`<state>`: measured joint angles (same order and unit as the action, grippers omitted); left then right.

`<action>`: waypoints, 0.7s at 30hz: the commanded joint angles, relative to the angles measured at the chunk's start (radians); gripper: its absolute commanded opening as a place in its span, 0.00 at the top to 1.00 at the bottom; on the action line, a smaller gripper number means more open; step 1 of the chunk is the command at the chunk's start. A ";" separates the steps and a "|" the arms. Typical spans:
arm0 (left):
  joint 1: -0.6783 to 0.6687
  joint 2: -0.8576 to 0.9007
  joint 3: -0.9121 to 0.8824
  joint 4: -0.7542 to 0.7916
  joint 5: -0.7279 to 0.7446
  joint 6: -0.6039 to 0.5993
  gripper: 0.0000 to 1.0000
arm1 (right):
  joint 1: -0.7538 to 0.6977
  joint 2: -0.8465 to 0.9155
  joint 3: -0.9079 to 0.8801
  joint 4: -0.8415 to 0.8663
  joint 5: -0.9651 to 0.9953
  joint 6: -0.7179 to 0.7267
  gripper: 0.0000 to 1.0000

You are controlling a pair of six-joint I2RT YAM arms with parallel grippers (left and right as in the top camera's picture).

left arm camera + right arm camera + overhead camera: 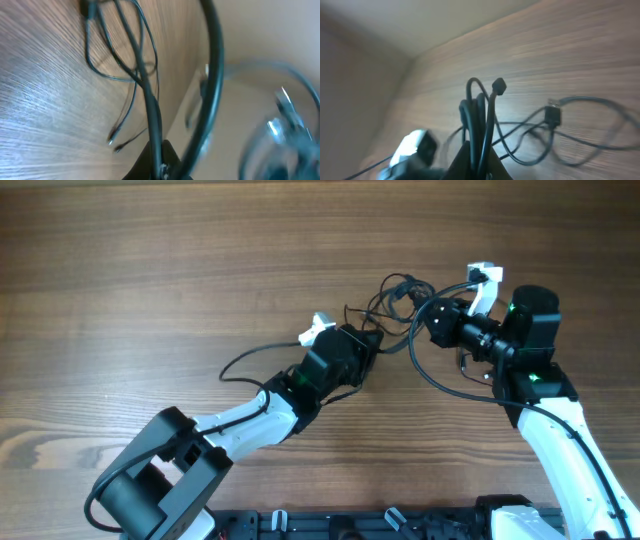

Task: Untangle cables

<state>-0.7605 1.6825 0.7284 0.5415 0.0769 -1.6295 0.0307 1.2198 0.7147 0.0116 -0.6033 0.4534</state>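
A tangle of thin black cables [395,300] hangs over the wooden table between my two grippers. My left gripper [368,345] is shut on a black cable [152,115]; thin strands with small plug tips [114,141] hang beyond it. My right gripper [437,315] is shut on a bundle of black cable loops [479,125]. A black plug [553,116] and thin loops hang in the air beyond it. The left gripper's own camera wire runs off to the left [245,362].
The wooden table [150,270] spreads to all sides. The right arm's own thicker black wire [435,375] loops below the tangle. A white clip sits on each gripper [485,276]. The blurred left gripper [412,147] shows in the right wrist view.
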 commanded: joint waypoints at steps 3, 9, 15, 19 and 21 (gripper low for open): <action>0.097 -0.030 -0.008 -0.027 0.370 0.406 0.96 | -0.013 -0.013 0.019 -0.093 0.566 0.068 0.52; 0.223 -0.163 -0.008 -0.020 0.513 0.554 0.96 | -0.011 -0.013 0.018 -0.204 0.490 0.148 0.07; 0.316 -0.338 -0.008 0.012 0.514 0.657 0.96 | -0.011 -0.011 0.017 -0.214 -0.009 -0.185 0.00; 0.335 -0.431 -0.008 0.013 0.511 0.658 0.96 | -0.011 0.006 0.017 -0.200 -0.077 -0.188 0.00; 0.347 -0.460 -0.008 0.012 0.498 0.657 0.96 | -0.011 0.020 0.017 -0.195 -0.177 -0.190 0.00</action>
<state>-0.4320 1.2774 0.7250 0.5468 0.5743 -1.0138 0.0170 1.2205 0.7166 -0.1940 -0.5865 0.3210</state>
